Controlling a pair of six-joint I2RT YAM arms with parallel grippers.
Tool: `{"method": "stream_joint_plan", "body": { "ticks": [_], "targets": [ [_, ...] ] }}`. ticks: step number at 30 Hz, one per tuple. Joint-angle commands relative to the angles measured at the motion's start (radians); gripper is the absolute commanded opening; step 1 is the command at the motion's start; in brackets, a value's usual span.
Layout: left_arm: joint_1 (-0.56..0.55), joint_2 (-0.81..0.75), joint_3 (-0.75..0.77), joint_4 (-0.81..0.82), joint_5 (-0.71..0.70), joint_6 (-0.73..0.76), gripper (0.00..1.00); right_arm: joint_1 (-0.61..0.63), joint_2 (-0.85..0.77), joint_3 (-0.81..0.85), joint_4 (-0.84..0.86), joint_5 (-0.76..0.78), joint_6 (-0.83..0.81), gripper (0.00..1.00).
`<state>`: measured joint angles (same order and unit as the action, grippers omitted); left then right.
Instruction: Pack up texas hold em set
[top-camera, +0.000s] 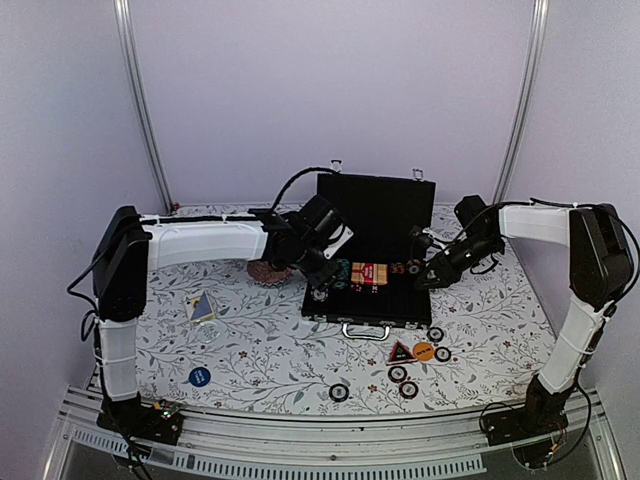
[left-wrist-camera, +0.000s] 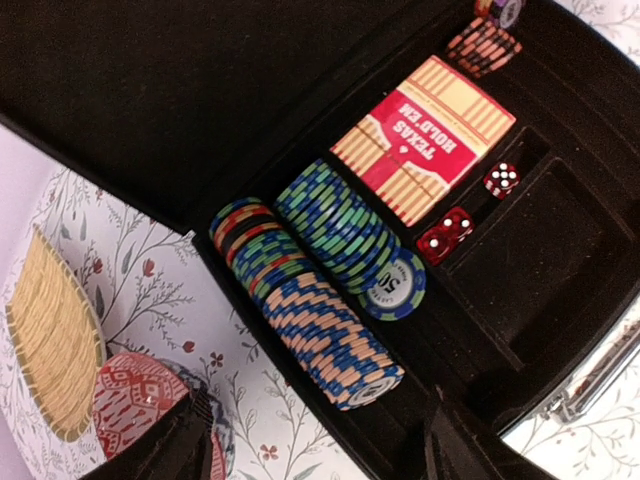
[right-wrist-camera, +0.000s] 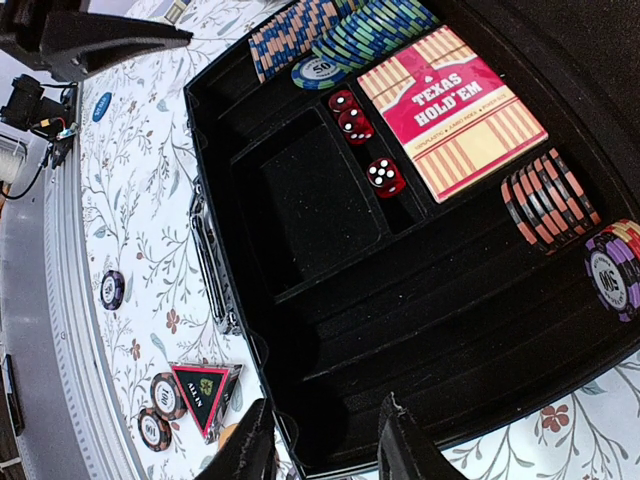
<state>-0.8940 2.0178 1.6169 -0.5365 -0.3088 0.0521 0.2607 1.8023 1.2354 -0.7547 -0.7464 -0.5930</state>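
The black briefcase (top-camera: 352, 300) lies open in the middle of the table with its lid up. It holds rows of poker chips (left-wrist-camera: 320, 320), a red card deck (left-wrist-camera: 425, 135) and red dice (right-wrist-camera: 385, 176). More chips (right-wrist-camera: 550, 200) stand at its right end. My left gripper (top-camera: 322, 290) hangs open and empty over the case's left edge, and its own view shows it (left-wrist-camera: 315, 460). My right gripper (top-camera: 422, 282) is open and empty over the case's right front corner, as its own view shows (right-wrist-camera: 322, 450). A red triangle (top-camera: 401, 351), an orange disc (top-camera: 424, 351) and loose chips (top-camera: 398, 373) lie in front of the case.
A blue disc (top-camera: 199, 376) lies at the front left and a pale triangular piece (top-camera: 202, 307) left of the case. The pink-red woven ball (left-wrist-camera: 140, 400) and the tan slatted mat (left-wrist-camera: 55, 340) sit by the case's left end. One chip (top-camera: 339, 392) lies near the front edge.
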Motion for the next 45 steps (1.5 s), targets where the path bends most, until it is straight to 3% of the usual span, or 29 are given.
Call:
{"method": "stream_joint_plan", "body": {
  "ticks": [1, 15, 26, 38, 45],
  "targets": [
    [-0.01, 0.101, 0.059, -0.003, -0.015, 0.083, 0.73, -0.003, 0.009, -0.011, 0.002, -0.016, -0.014, 0.37],
    [-0.016, 0.235, 0.141, -0.003, -0.026, 0.239, 0.74, -0.005, 0.016, -0.012, -0.002, -0.015, -0.02, 0.38],
    [-0.003, 0.342, 0.282, -0.006, -0.098, 0.255, 0.73, -0.004, 0.027, -0.011, -0.003, -0.007, -0.021, 0.38],
    [0.05, 0.347, 0.323, 0.003, -0.138, 0.275, 0.72, -0.004, 0.039, -0.01, -0.006, -0.004, -0.021, 0.38],
    [0.059, 0.334, 0.328, 0.001, -0.071, 0.268, 0.72, -0.004, 0.04, -0.01, -0.007, -0.007, -0.019, 0.38]
  ]
}}
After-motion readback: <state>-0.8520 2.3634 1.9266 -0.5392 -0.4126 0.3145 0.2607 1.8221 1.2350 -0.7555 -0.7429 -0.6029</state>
